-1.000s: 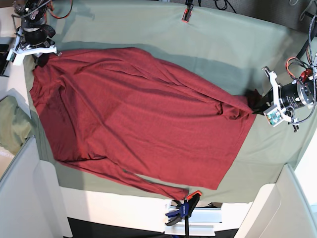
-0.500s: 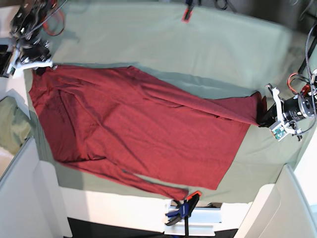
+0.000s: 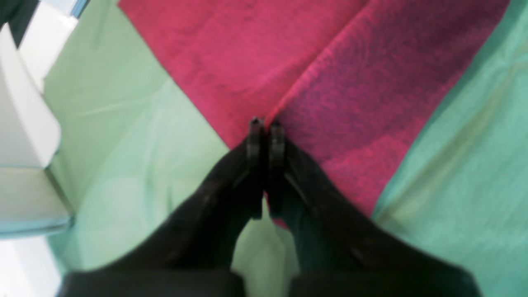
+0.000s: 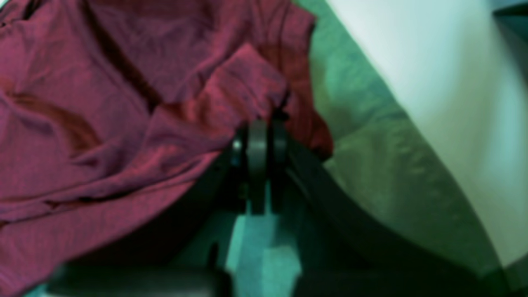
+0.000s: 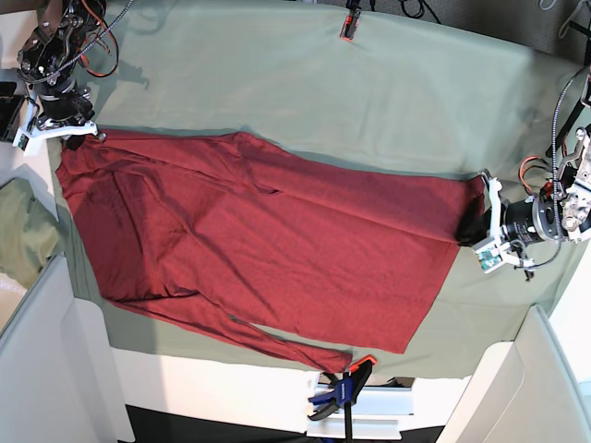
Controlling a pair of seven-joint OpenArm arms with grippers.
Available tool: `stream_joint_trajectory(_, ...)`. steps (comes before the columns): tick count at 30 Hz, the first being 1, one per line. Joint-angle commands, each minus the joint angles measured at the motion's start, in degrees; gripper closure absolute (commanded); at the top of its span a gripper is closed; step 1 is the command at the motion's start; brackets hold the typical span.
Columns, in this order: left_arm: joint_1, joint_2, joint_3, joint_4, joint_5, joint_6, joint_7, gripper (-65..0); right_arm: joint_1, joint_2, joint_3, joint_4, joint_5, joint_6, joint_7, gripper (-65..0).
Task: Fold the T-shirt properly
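Observation:
The dark red long-sleeved T-shirt [image 5: 268, 240] lies spread over the pale green table cloth [image 5: 369, 92], its far edge folded a little toward the front. My left gripper [image 5: 473, 233] is at the shirt's right end, shut on the fabric edge; in the left wrist view the left gripper [image 3: 266, 123] pinches the shirt [image 3: 330, 82]. My right gripper [image 5: 76, 134] is at the shirt's far left corner, shut on bunched fabric; the right wrist view shows the right gripper [image 4: 264, 128] with the shirt [image 4: 123, 123] gathered at it.
A blue and black clamp [image 5: 343, 392] sits at the table's front edge, and a small red clip [image 5: 347, 26] at the back edge. White panels [image 5: 55, 369] stand at the front corners. A bundled green cloth [image 5: 23, 231] lies off the left edge.
Both grippers moved toward the front with the shirt's far edge, bringing the top fold down over the body. The left gripper dropped lower and closer to the table at the right.

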Motion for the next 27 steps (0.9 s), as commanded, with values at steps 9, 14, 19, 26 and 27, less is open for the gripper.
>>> stream_joint_trajectory(9,-1.99,0.46,0.85,-0.63,-0.39,0.27,-1.49,0.0,0.66,0.92,0.15,1.42,4.09,0.28,-0.46,-34.2)
stream_joint_trajectory(14,-1.95,0.48,0.85,-0.63,-0.42,0.27,-1.49,-2.4,-1.16,-0.52,0.09,9.22,7.54,1.97,-7.06,-37.1)
stream_joint_trajectory(19,-1.95,0.46,0.85,-0.63,-2.29,0.27,-1.46,-25.2,-6.99,-3.91,-2.25,21.42,11.37,2.38,-10.95,-37.1)
stream_joint_trajectory(26,-1.92,0.44,0.85,-0.63,-3.69,0.27,-1.38,-25.6,-12.13,-12.83,-8.7,22.77,11.37,2.1,-6.45,-37.1)
stream_joint_trajectory(27,-1.92,0.44,0.85,-0.63,-3.72,0.27,-1.16,-25.6,-11.98,-14.32,-8.7,22.75,11.06,1.86,-5.42,-37.1)
